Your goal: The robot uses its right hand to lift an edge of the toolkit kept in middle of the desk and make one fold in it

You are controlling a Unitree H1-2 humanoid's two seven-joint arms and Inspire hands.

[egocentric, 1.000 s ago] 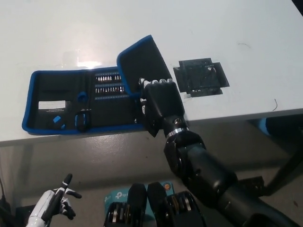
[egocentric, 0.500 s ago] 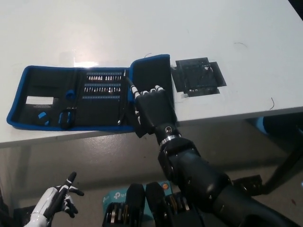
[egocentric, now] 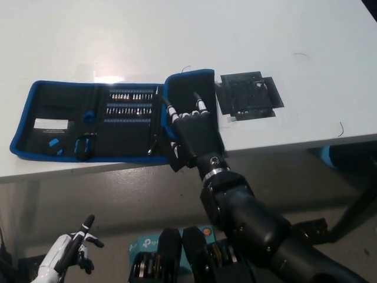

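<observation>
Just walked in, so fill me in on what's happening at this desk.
The robot's black right hand is on the right flap of the open blue-edged toolkit, which lies at the white desk's front edge. The flap is folded over. The white left hand rests low, below the desk.

Black right hand [egocentric: 191,132] is moving, fingers spread, over the right panel of the open toolkit [egocentric: 112,121] lying along the desk's [egocentric: 177,35] front edge; white left hand [egocentric: 73,250] is hanging below.

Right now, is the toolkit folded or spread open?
Mostly spread: the toolkit lies open with bits showing; only its right panel is folded over, under the right robot hand.
</observation>
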